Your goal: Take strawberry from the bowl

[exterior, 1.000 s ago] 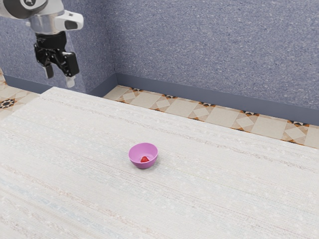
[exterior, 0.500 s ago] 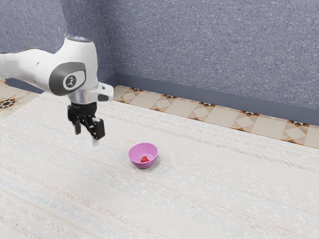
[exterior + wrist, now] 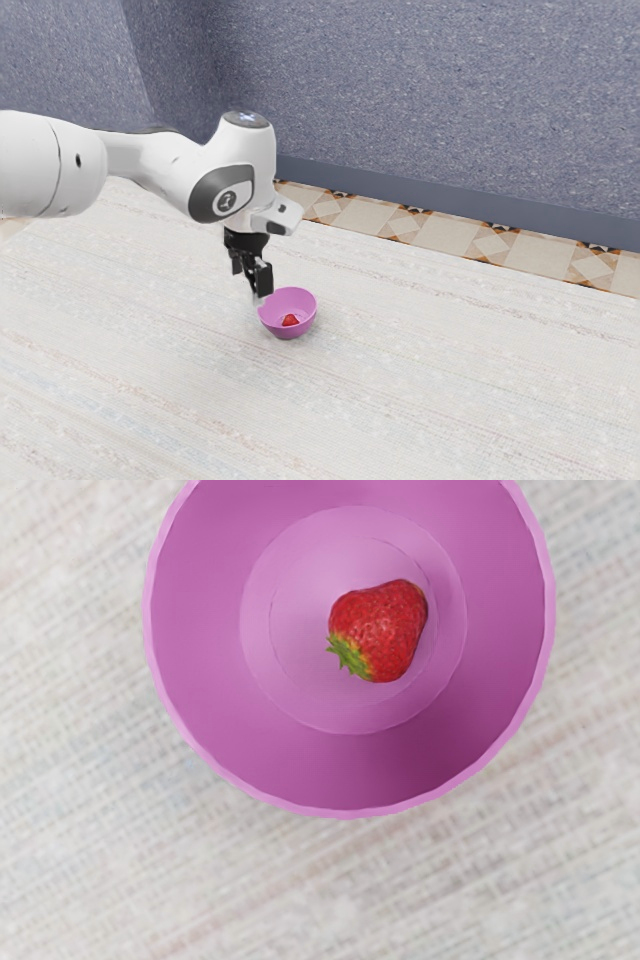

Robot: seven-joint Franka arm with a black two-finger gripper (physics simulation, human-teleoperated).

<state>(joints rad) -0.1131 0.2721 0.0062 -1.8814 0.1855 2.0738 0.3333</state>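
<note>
The strawberry [image 3: 380,630] lies inside the bowl [image 3: 288,331], grasp and lift-out both undone. By the exterior view's clock, the gripper [image 3: 257,297] is at the bowl's ten o'clock, so the approach looks nearly complete. Its fingers are spread apart; the berry's underside is hidden.

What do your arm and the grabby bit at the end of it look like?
My arm is glossy white with rounded, bulging segments and thin dark seams. Near the wrist, a dark grey oval surrounds a pale disc with a dark emblem, and a grey cap on top bears a light cross-shaped mark. The gripper is mostly black and blocky.
</note>
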